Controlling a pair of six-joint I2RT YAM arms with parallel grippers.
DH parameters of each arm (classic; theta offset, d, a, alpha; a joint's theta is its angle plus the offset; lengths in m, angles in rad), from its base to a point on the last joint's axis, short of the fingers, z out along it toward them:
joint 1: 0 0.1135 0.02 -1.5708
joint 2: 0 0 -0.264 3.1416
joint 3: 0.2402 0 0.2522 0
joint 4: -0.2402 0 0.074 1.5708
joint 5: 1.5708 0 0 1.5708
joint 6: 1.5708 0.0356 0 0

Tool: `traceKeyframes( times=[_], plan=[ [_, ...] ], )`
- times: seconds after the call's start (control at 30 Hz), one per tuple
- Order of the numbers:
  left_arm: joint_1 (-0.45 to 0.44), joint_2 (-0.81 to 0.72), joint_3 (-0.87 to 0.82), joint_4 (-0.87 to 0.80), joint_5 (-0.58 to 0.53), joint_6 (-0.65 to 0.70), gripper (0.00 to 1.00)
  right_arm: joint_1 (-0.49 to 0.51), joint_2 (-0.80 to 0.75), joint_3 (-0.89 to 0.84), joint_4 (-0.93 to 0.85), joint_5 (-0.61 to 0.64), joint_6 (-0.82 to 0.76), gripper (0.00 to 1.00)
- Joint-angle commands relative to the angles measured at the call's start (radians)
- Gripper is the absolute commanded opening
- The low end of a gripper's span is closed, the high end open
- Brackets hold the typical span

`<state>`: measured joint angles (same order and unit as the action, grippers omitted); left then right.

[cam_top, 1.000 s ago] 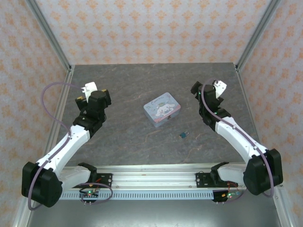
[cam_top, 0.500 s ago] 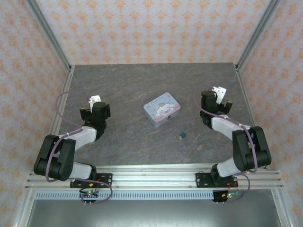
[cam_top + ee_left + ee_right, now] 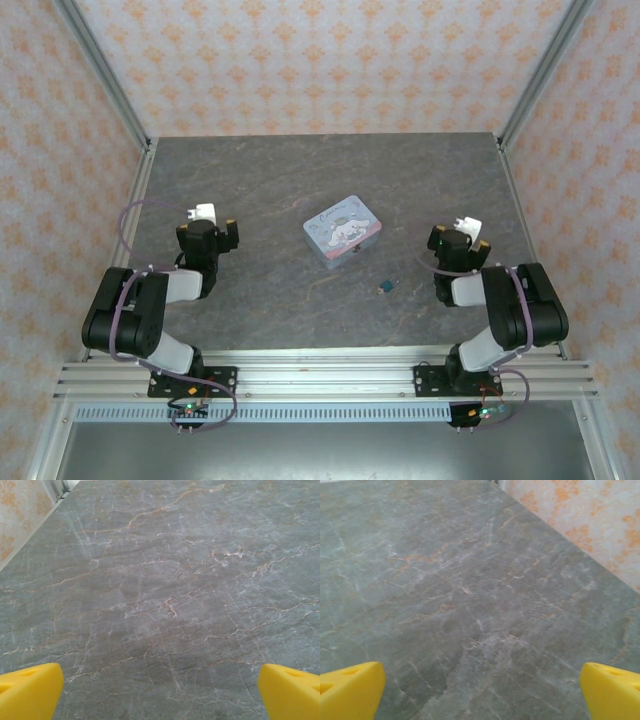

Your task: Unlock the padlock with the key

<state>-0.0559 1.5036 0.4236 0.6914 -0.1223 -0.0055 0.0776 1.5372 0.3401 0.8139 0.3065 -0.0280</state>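
Rail (image 3: 320,385) along the near edge of the tabletop (image 3: 260,180) carries both arm bases, and each arm is folded up tightly close to its own base. From above, the left gripper (image 3: 205,225) sits well to the left of the tin (image 3: 343,231) and about level with it. The right gripper (image 3: 460,238) sits well to the right of the tin, also about level with it. Neither gripper touches the tin.

In the left wrist view the yellow fingertips (image 3: 27,690) stand at the two bottom corners, spread wide, with bare grey veined stone between them. The right wrist view shows the same stance: its yellow fingertips (image 3: 350,687) are set far apart at the bottom corners over bare stone, with a patterned wall (image 3: 590,515) beyond on the right.

The padlock (image 3: 385,286), a tiny teal speck, lies on the tabletop on the near side of the tin and slightly to its right, close to it but apart. It lies well clear of both grippers, and nearer the right one.

The tin is pale blue with a cartoon print, lying flat with its lid up and turned at an angle. Beyond the tin the stone runs on to the far wall (image 3: 320,60), which is papered in an orange pattern.
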Motion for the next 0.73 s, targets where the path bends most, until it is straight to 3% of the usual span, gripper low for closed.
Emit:
traceKeyframes(
  times=[0.0,0.7],
  plan=[
    [0.011,-0.004,0.007,0.045,0.034,0.017,1.0,-0.026,0.009,0.063,0.03,-0.117,0.013,0.99],
    [0.011,-0.003,0.006,0.05,0.033,0.017,1.0,-0.026,-0.012,0.054,0.017,-0.138,0.004,0.99]
  ],
)
